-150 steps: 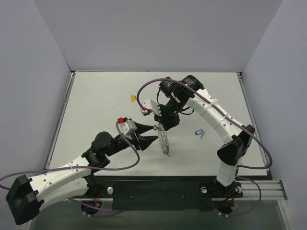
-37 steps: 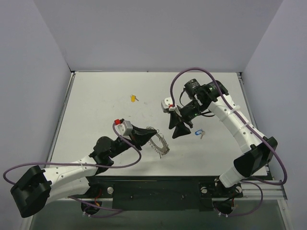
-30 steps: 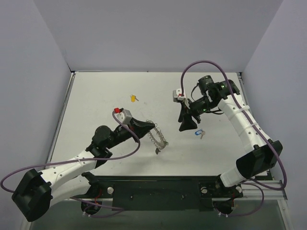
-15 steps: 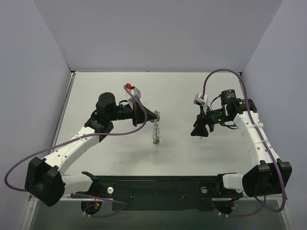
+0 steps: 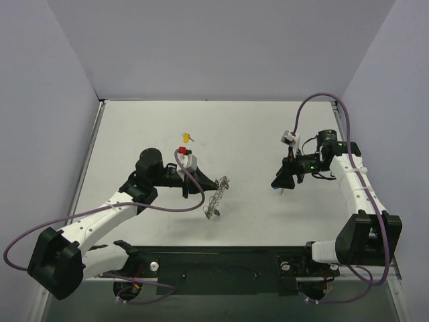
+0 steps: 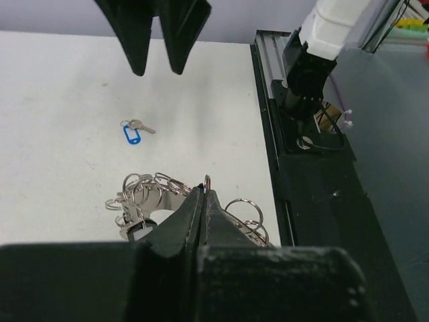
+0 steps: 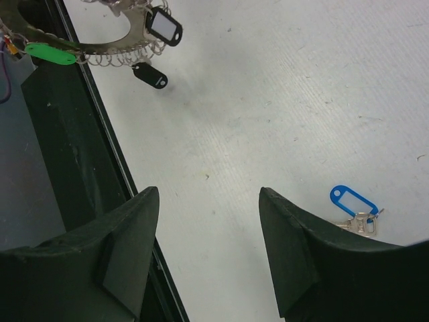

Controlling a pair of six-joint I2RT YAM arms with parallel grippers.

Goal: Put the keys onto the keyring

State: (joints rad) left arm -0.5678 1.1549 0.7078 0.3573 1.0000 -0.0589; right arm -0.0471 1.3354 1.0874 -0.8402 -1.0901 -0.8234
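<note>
While the keyring (image 5: 215,199) is pinched by the left gripper (image 6: 204,194) near the middle of the bench (image 5: 134,127), the right gripper (image 7: 206,201) is held spread, with the blue key (image 7: 353,200) seen lying near it.

No legible text, brand, number or sign in any view. In the right wrist view, white label window of the black key tag (image 7: 163,25) on the keyring (image 7: 100,47) blank. No marking resolvable on the second black key tag (image 7: 150,75), the green key tag (image 7: 49,54), or the blue key tag (image 7: 353,199) lying on the desk (image 7: 268,100). Too small to read in the top view.
</note>
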